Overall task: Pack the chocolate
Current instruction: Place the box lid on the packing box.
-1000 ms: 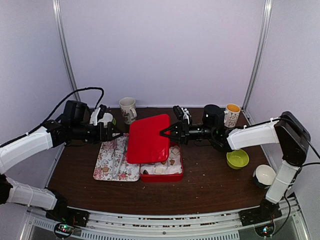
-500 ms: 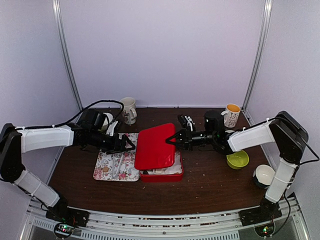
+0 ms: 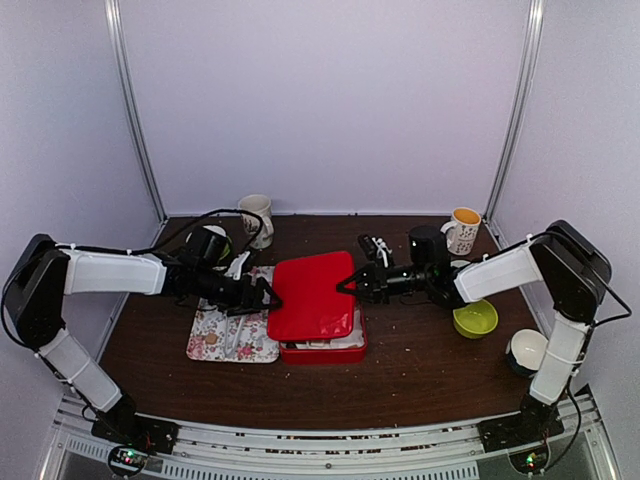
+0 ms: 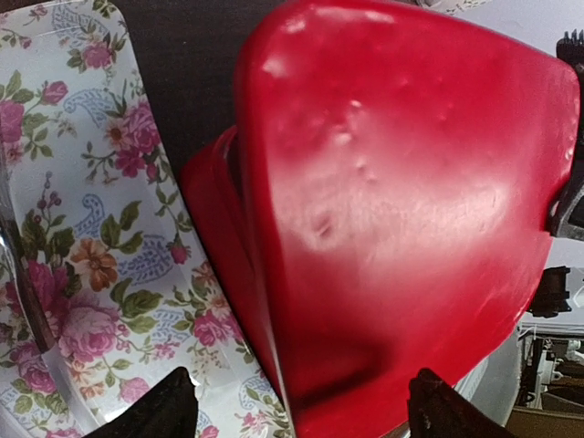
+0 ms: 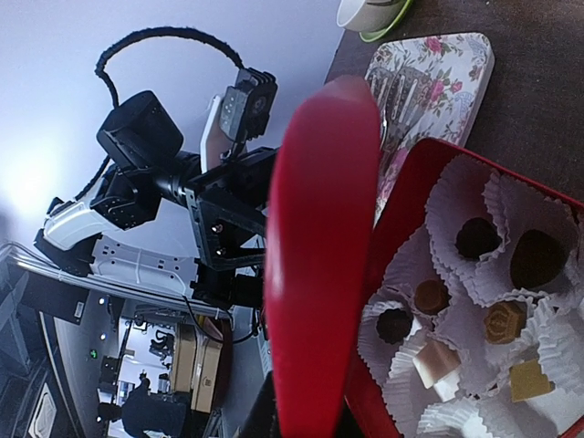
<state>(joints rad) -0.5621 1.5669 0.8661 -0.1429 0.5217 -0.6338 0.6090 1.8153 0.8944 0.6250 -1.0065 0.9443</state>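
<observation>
The chocolate [image 5: 500, 321] is several small dark and tan pieces in white paper cups inside the red box [image 5: 429, 155]; in the top view the lid hides them. My right gripper [image 3: 345, 283] is shut on the right edge of the red lid [image 3: 312, 295], which lies low and slightly tilted over the red box [image 3: 322, 351]. In the right wrist view the lid [image 5: 319, 255] shows edge-on. My left gripper [image 3: 265, 298] is open at the lid's left edge. In the left wrist view the red lid's [image 4: 392, 201] near corner lies between the spread fingertips [image 4: 173, 406].
A floral tray [image 3: 215, 335] with metal tongs [image 3: 238, 325] lies left of the box. Two mugs [image 3: 256, 218] [image 3: 463, 230] stand at the back. A green bowl [image 3: 475, 318] and a white bowl [image 3: 528, 350] sit at the right.
The right gripper has lowered the lid from steeply tilted to nearly flat over the box. The left arm has reached right to the lid's left edge, its jaws narrowing a little.
</observation>
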